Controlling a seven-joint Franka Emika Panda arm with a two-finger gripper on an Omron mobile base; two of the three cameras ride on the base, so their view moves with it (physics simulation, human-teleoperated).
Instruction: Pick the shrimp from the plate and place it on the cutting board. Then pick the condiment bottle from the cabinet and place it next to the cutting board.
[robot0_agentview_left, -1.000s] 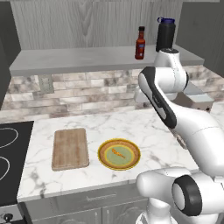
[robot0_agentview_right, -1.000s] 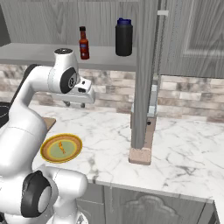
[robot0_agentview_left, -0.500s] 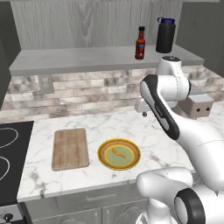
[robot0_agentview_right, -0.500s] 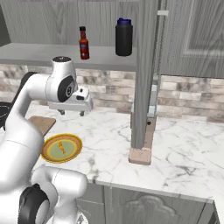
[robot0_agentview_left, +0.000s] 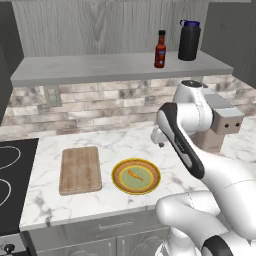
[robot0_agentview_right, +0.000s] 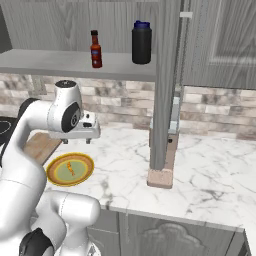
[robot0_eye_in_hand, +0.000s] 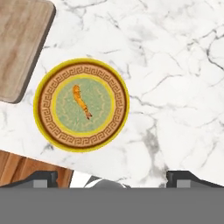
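The round plate (robot0_agentview_left: 119, 171) with a yellow rim lies on the marble worktop, and the small orange shrimp (robot0_agentview_left: 135, 175) rests on its green centre. Left of it lies the wooden cutting board (robot0_agentview_left: 80, 169). My gripper (robot0_agentview_right: 76, 141) hangs open over the worktop, pointing down, a little right of the plate and above it, with nothing between its jaws. In the hand view the shrimp (robot0_eye_in_hand: 81, 101) and plate (robot0_eye_in_hand: 122, 103) sit upper left of my gripper (robot0_eye_in_hand: 116, 178), with the cutting board (robot0_eye_in_hand: 19, 48) at the top left corner. The dark red condiment bottle (robot0_agentview_left: 160, 49) stands upright on the grey cabinet (robot0_agentview_left: 100, 67) shelf.
A larger black bottle with a blue lid (robot0_agentview_left: 189, 40) stands right of the condiment bottle. A black cooktop (robot0_agentview_left: 10, 170) borders the worktop's left end. A tan coffee machine stands on the worktop to my right, partly hidden by the edge of an open grey cabinet door. A brick backsplash runs behind.
The hand has moved down towards the worktop beside the plate, and its jaws have spread wider. The plate, shrimp, board and bottles have not moved.
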